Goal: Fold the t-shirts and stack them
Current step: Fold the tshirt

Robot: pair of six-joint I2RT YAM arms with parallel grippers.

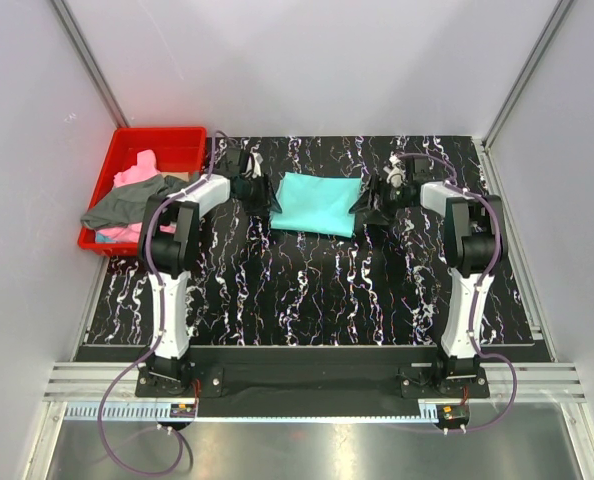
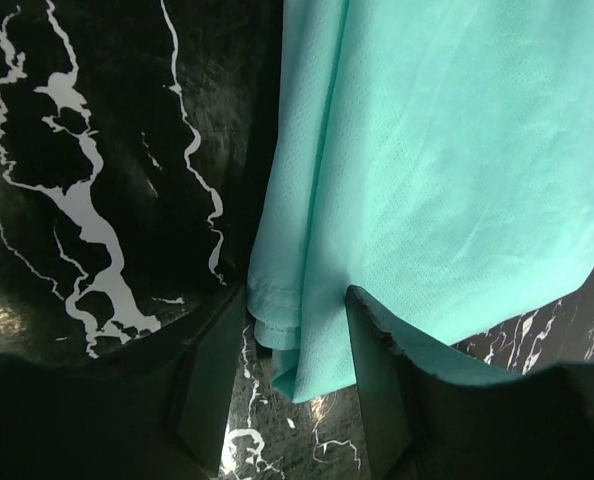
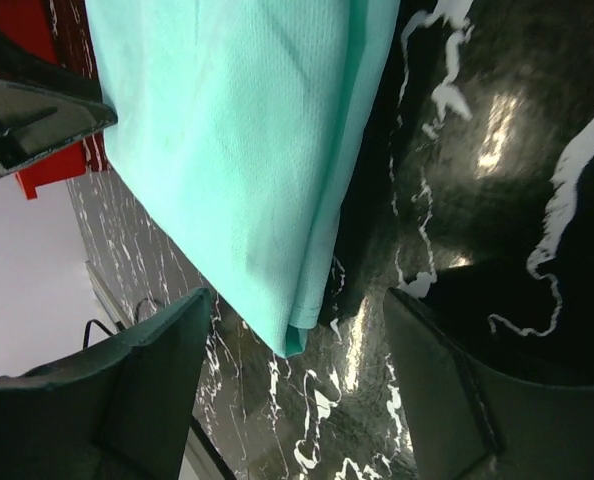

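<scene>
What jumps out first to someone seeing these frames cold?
The folded teal t-shirt lies flat at the far middle of the black marbled table, bright against it. The left gripper and right gripper flank its two side edges, both open, neither clamping the cloth. At the far left, a red bin holds a pink t-shirt and a dark grey t-shirt, the grey one spilling over its rim.

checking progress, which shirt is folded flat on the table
The teal t-shirt, folded on the table; the pink shirt and grey shirt lie crumpled in the red bin.
</scene>
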